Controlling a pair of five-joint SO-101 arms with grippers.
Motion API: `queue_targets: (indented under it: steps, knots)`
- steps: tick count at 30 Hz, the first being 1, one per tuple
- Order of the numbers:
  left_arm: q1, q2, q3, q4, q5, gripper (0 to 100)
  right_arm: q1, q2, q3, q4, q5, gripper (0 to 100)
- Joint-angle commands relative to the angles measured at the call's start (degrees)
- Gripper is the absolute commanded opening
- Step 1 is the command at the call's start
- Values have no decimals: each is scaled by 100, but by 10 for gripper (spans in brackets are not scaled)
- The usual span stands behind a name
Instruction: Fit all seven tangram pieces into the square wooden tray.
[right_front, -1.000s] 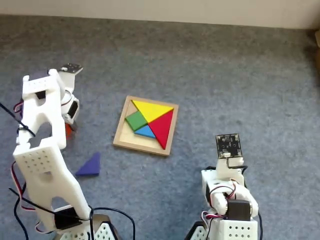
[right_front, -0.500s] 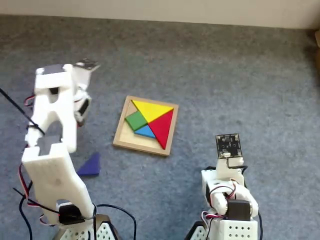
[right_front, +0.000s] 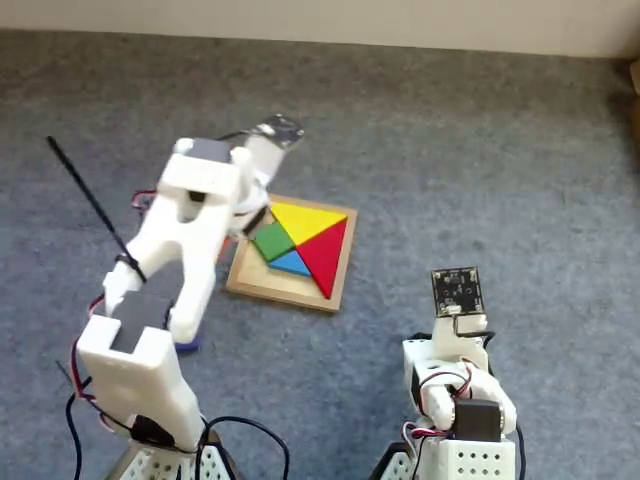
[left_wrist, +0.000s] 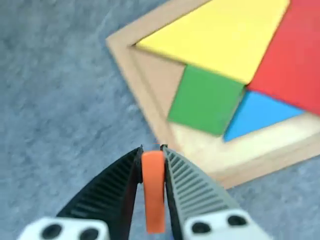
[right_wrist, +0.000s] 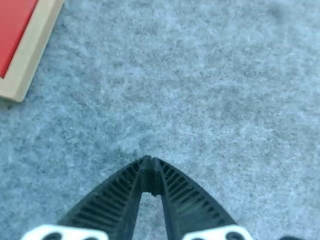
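The square wooden tray (right_front: 240, 272) lies mid-table and holds a yellow triangle (right_front: 303, 218), a red triangle (right_front: 328, 255), a green square (right_front: 270, 241) and a small blue triangle (right_front: 291, 263). My left gripper (left_wrist: 152, 150) is shut on an orange piece (left_wrist: 153, 192), held on edge just above the tray's rim (left_wrist: 131, 70), next to the green square (left_wrist: 206, 100). The left arm (right_front: 200, 205) reaches over the tray's left side. My right gripper (right_wrist: 150, 167) is shut on nothing, over bare carpet near a tray corner (right_wrist: 27, 60).
Grey carpet covers the table. A sliver of a purple piece (right_front: 188, 345) peeks out under the left arm, left of the tray. The right arm (right_front: 457, 385) sits folded at the front right. Bare tray floor (left_wrist: 200, 145) shows beside the green and blue pieces.
The left arm has swung right from the table's left side to the tray's left edge, carrying the orange piece. It now covers most of the purple triangle. The right arm has kept still.
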Motion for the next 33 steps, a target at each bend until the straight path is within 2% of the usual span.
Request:
queue_targets:
  steps: [1, 15, 25, 30, 33]
  knots:
    - [374, -330, 31, -431, 396, 5, 66, 75, 822, 48, 0, 16]
    - [760, -338, 453, -1723, 1152, 5, 66, 75, 822, 48, 0, 16]
    - [1323, -286, 453, -1785, 1152, 8, 66, 75, 822, 48, 0, 16]
    - [1323, -330, 462, -1626, 1160, 130, 66, 75, 822, 48, 0, 16]
    - [1323, -347, 444, -1521, 1336, 149, 66, 75, 822, 48, 0, 16]
